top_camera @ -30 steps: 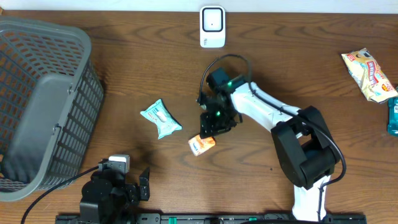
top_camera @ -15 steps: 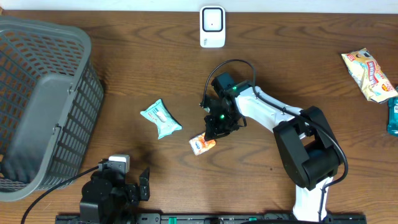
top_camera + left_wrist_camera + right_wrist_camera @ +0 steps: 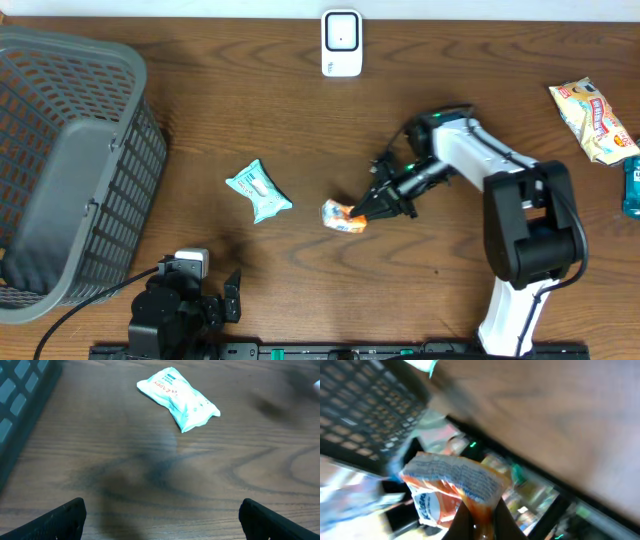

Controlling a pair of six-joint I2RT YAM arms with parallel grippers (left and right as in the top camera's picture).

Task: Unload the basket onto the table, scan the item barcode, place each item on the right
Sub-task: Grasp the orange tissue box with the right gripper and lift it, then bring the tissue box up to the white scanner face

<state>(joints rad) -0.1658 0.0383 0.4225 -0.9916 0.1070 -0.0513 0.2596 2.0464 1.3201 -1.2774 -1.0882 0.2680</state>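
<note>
Grey plastic mesh basket [image 3: 140, 150] sits at the brown wooden counter's [image 3: 250, 100] left edge, white boxy scanner [image 3: 341, 43] at its far edge, teal foil packet [image 3: 258, 191] near centre.

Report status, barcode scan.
Right gripper shut on orange packet, mid-table. Left gripper open, empty. White scanner at far edge, nothing between; teal packet off to the side.

The right arm [image 3: 470, 150] has rounded white links between bulky black joint housings, with small green lights glowing near its dark, slender right tool [image 3: 368, 210]. At the table's [image 3: 200, 120] near edge, the left arm [image 3: 175, 310] is all black under a pale block [image 3: 187, 263]. It trails a black cable [image 3: 90, 295], and its left tool [image 3: 162, 505] has matte black fingers [image 3: 65, 517].
</note>
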